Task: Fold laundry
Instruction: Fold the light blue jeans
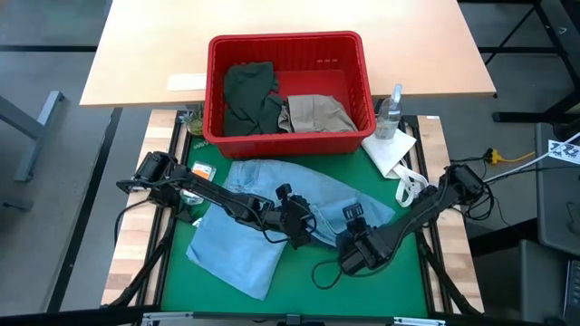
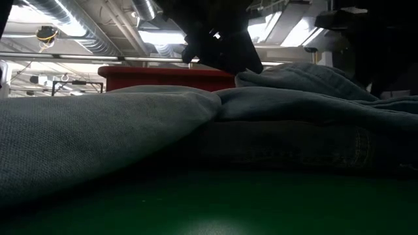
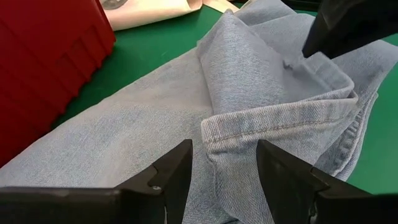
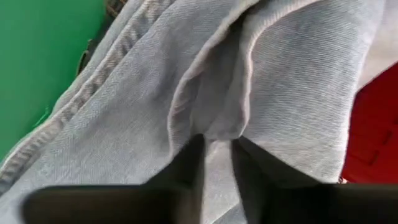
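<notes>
Right hand (image 4: 217,163): clenched on a fold of the light blue denim (image 1: 263,217).
Left hand (image 3: 224,171): released, over denim hem (seam edge).
Tabletop (image 1: 399,281): bare green beside denim.

The green mat (image 1: 399,276) carries light blue denim (image 1: 272,204), a red basket (image 1: 290,50) and white cloth (image 1: 391,151).
</notes>
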`<state>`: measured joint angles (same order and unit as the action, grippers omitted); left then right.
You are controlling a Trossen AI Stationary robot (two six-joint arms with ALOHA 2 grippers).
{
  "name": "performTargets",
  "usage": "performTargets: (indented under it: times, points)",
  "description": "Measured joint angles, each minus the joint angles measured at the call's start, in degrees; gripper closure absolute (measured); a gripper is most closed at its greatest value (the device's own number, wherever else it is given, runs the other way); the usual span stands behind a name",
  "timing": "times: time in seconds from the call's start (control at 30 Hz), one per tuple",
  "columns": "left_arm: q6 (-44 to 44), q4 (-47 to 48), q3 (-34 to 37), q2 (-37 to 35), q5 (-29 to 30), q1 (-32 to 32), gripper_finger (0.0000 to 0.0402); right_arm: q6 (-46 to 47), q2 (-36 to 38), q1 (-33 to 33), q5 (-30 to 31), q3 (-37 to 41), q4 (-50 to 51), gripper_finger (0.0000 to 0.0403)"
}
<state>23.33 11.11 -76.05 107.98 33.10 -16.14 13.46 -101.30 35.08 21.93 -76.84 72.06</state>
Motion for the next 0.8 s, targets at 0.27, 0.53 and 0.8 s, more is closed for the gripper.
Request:
performTargets:
  times: [0.27, 0.53, 0.8]
  points:
    - [0.0, 0.0, 0.0, 0.0, 0.0, 0.0, 0.023, -0.7, 0.0, -1.5, -0.5, 0.0, -0.2, 0.0381]
    - [0.0, 0.0, 0.0, 0.0, 0.0, 0.0, 0.023, -2.0, 0.0, -1.4, -0.5, 0.0, 0.0, 0.0398]
    - [-1.4, 0.1, 0.0, -2.1, -0.7, 0.0, 0.023, -5.7, 0.0, -2.4, 4.6, 0.0, 0.9, 0.0401]
